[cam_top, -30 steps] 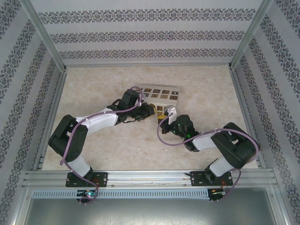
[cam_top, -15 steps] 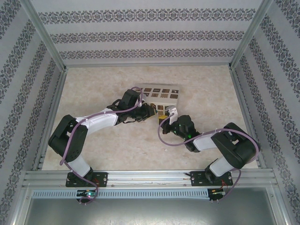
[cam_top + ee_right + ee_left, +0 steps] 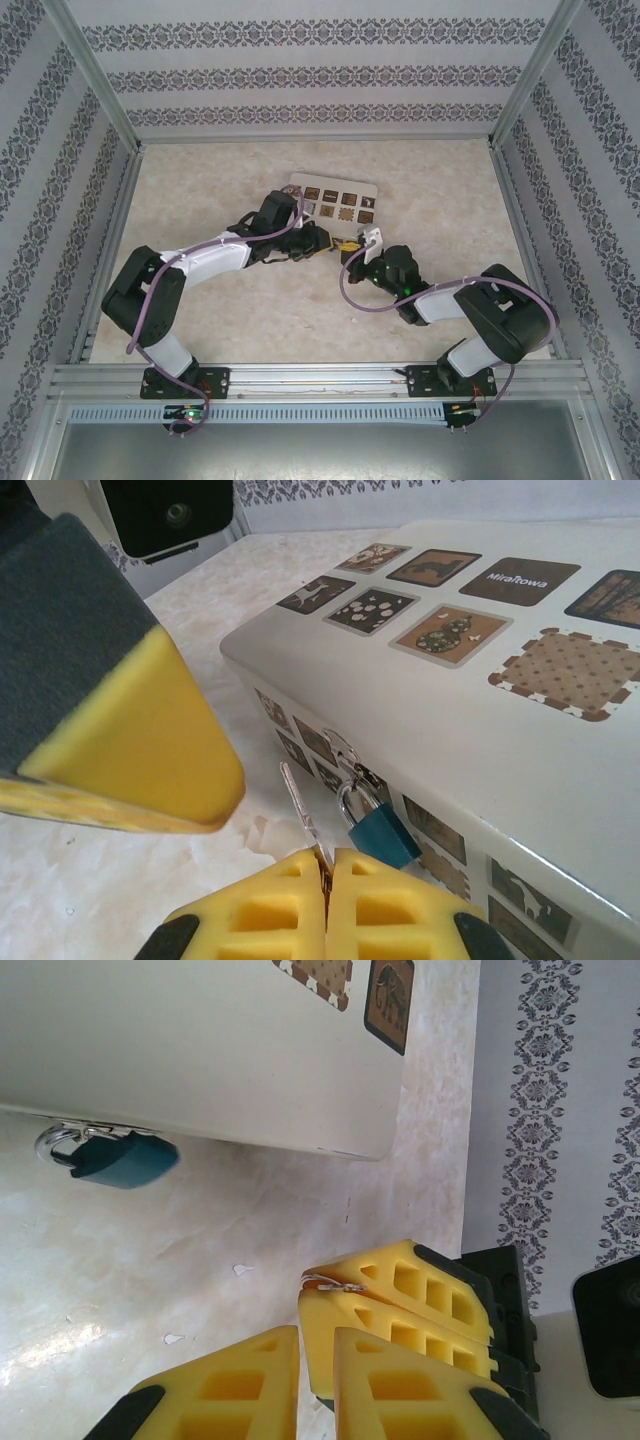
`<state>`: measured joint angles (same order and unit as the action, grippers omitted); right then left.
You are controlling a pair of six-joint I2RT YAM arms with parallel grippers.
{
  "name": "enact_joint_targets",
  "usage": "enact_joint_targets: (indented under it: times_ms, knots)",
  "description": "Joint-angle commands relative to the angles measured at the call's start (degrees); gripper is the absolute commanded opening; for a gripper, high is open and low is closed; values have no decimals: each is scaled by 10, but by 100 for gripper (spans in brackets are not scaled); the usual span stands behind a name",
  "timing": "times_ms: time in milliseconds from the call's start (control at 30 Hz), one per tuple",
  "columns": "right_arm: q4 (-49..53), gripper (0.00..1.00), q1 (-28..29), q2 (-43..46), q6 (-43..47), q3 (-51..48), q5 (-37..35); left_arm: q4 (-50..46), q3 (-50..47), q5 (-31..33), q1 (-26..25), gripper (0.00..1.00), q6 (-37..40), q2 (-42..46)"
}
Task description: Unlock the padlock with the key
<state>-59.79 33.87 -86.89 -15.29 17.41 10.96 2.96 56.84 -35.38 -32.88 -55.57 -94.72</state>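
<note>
Both jaws of the right gripper (image 3: 325,865) are pinched shut on the key (image 3: 299,805), its blade standing just left of the blue padlock (image 3: 378,832), which hangs from the cream box (image 3: 560,770) at lower centre of the right wrist view. The blade probably needs tilting into line with the lock's bottom end while the left gripper (image 3: 316,1350), nearly closed and empty, steadies the body. One lid tile (image 3: 518,578) reads "MiraTowa".
</note>
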Motion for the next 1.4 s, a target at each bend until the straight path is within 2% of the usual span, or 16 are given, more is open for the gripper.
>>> enact_joint_targets:
  times_ms: [0,133,267,467,567,700,833,1133,1367]
  knots:
    - [-7,0,-3,19,-7,-10,0,3,-14,9,6,17,2,28]
    - [9,0,-5,30,-4,-8,0,-1,-17,16,9,18,9,34]
    - [27,0,-10,41,-4,-4,-1,-11,-22,31,11,23,23,42]
    - [78,0,-26,62,-15,13,16,-35,-38,68,12,36,64,52]
    - [104,0,-41,70,-33,19,39,-34,-51,87,12,45,85,54]
    - [155,0,-76,73,-75,64,85,-27,-70,128,12,57,122,58]
    - [207,0,-118,56,-122,111,139,-4,-87,170,12,64,166,57]
    - [239,0,-173,-61,-173,235,252,108,-136,209,11,66,192,63]
    - [279,0,-170,-117,-168,265,226,145,-157,223,10,68,224,75]
